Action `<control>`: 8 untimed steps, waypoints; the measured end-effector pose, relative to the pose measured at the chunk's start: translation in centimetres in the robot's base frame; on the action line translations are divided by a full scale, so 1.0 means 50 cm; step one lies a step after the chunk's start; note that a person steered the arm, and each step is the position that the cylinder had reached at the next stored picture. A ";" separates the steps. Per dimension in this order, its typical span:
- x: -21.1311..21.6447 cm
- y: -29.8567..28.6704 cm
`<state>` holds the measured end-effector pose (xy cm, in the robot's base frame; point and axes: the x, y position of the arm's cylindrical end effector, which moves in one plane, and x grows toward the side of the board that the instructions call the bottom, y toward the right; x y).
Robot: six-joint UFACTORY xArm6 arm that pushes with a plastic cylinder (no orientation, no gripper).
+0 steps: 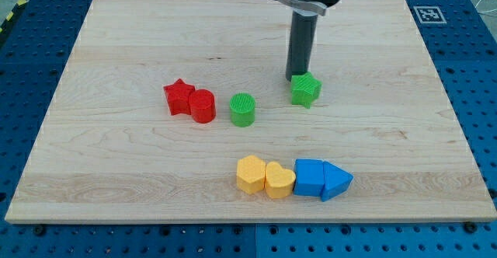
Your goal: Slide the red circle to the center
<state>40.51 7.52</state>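
**Red circle hemmed in by its neighbours**

Red circle (203, 106) sits left of the board's middle, pressed against the red star (178, 97) on its left side. My tip (297, 77) is well apart from it, resting at the top edge of the green star (306, 90) over toward the view's right; whether it actually touches that block I cannot tell. The rod is a single bare piece with nothing to open or close and nothing held.

The chief risk, as I judge it, is the route. A straight line from my tip to the red circle runs away from the green star and by the back edge of the green circle (243, 109), which stands just beside the red circle on its right. Sweeping across could disturb the green circle. Pushing the red circle rightward toward the centre would also drive it into the green circle, and the pair could jam or veer off line.

Getting behind the red circle is awkward too: the red star occupies that side, so a push from the left is likely to move both red blocks together.

Near the view's bottom, two yellow blocks (265, 176) and two blue blocks (321, 179) lie in a touching row, clear of the likely path on the wooden board (116, 33).
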 end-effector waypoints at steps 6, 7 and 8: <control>-0.005 -0.461; 0.021 -0.479; 0.078 -0.479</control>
<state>44.43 -16.45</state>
